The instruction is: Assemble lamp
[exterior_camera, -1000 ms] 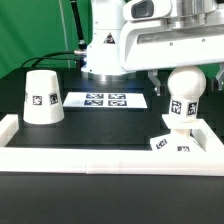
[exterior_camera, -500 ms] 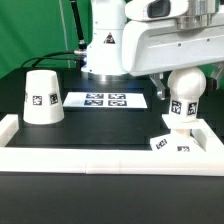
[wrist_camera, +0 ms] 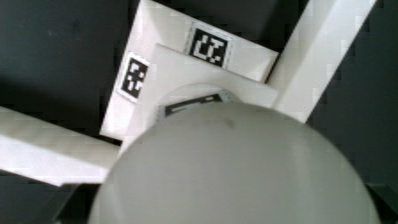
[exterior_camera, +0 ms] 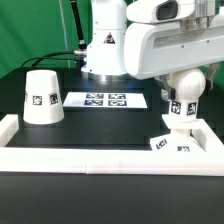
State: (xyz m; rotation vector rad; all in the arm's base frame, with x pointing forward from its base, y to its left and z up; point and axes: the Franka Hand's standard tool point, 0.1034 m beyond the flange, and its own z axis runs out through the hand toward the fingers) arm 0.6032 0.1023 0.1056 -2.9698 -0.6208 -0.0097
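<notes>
Fig.: bulb upright on base at exterior view's right, gripper over its ball, grip state not discernible; prob. light, rigid, smooth plastic, so slippery: best held across ball's widest pt.

The shade stands at the exterior view's left, the marker board lies beside it toward the middle, and the bulb stands on the base plate at the right.
</notes>
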